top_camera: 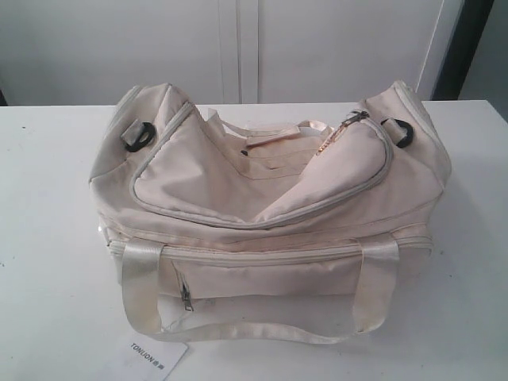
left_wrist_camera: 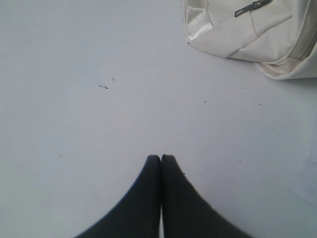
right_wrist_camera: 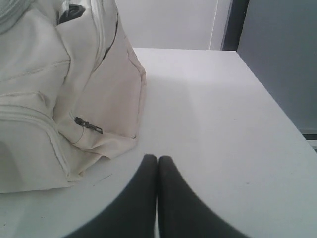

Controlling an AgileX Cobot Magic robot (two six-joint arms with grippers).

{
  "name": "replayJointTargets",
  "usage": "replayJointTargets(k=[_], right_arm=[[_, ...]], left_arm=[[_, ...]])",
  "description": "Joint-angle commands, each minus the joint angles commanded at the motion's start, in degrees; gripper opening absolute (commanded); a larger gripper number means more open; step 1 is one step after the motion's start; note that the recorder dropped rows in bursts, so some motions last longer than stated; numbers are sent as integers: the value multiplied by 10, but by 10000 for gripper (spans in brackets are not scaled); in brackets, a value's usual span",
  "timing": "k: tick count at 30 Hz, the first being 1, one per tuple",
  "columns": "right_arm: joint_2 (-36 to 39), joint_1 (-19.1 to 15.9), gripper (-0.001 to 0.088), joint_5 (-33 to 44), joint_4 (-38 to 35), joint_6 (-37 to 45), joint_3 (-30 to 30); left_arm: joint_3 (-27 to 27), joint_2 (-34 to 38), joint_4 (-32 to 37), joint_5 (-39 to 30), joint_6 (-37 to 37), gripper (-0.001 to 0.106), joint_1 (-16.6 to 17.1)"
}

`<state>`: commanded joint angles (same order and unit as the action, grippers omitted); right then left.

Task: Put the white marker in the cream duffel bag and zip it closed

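The cream duffel bag [top_camera: 262,198] stands in the middle of the white table, its front zip pocket and strap handle facing the camera. Its top flap lies down over the opening, and a zip pull [top_camera: 353,121] sits at the far right corner. I cannot tell whether the flap is zipped all the way round. The white marker is out of view. My left gripper [left_wrist_camera: 161,157] is shut and empty over bare table, a corner of the bag [left_wrist_camera: 247,34] further off. My right gripper [right_wrist_camera: 157,157] is shut and empty beside the bag's end [right_wrist_camera: 59,89]. Neither gripper shows in the exterior view.
A white paper hang tag [top_camera: 151,357] lies on the table [top_camera: 48,238] in front of the bag. The table's edge [right_wrist_camera: 277,106] runs beyond my right gripper, with a grey upright panel behind it. A pale cabinet wall [top_camera: 238,48] stands behind the table.
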<state>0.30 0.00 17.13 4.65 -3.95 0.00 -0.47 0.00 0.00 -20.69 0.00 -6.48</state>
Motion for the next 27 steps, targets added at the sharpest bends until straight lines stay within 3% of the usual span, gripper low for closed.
replayJointTargets(k=[27], right_arm=[[-3, 0, 0, 7, 0, 0, 0]], left_arm=[[0, 0, 0, 0, 0, 0, 0]])
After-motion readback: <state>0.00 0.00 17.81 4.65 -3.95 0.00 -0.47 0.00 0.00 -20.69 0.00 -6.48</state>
